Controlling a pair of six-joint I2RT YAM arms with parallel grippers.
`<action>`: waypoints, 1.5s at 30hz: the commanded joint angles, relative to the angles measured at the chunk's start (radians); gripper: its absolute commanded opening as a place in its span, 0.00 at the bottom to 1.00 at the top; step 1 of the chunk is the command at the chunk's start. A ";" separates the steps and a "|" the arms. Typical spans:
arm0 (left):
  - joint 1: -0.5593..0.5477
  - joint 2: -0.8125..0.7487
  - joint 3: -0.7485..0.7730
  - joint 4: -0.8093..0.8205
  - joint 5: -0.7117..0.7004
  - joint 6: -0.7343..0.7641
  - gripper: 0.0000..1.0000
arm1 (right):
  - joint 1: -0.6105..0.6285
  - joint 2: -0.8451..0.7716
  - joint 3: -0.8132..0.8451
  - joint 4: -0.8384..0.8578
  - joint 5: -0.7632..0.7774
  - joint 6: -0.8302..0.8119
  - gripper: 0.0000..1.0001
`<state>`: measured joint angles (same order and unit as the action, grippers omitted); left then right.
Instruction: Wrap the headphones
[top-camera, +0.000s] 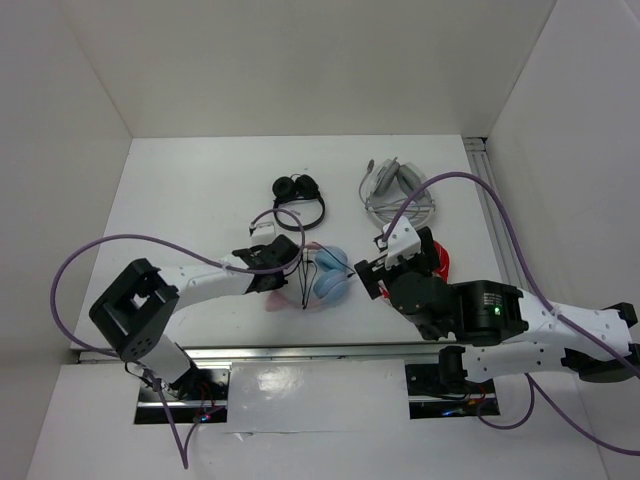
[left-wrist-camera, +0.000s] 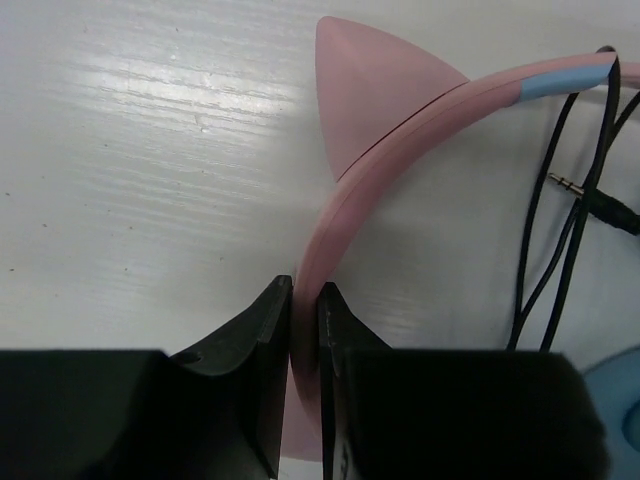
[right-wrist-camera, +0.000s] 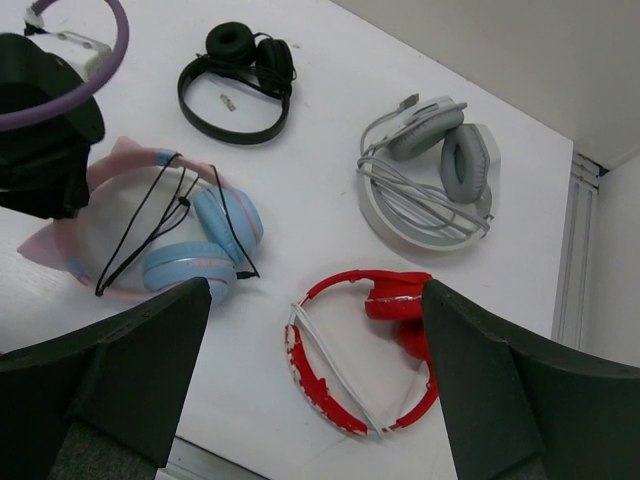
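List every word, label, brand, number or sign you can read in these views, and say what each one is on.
No text can be read in any view.
No print shows on the pink and blue headphones, the black headphones, the grey headphones or the red headphones; any fine marking on them is too small to make out.

Left gripper (left-wrist-camera: 303, 300) tight on the pink headband of the headphones (left-wrist-camera: 420, 120), black cable (left-wrist-camera: 612, 210) on the white table (left-wrist-camera: 150, 150).

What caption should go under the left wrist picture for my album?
Left gripper shut on the pink cat-eared headband of the blue-cupped headphones, thin black cable looping beside it.
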<state>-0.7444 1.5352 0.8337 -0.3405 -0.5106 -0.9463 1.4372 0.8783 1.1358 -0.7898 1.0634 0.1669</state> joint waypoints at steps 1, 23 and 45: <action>0.000 0.063 0.053 0.005 -0.040 -0.147 0.00 | -0.003 -0.002 -0.013 0.044 0.013 0.010 0.93; -0.030 -0.119 0.016 -0.046 -0.037 -0.258 0.58 | -0.003 0.017 0.009 0.047 0.004 0.019 0.94; -0.159 -0.776 0.389 -0.727 -0.158 -0.008 1.00 | -0.003 -0.034 0.229 -0.293 -0.026 0.444 1.00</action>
<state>-0.8989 0.8280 1.1973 -0.8433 -0.6346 -0.9997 1.4372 0.8909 1.3251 -0.9531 1.0306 0.4889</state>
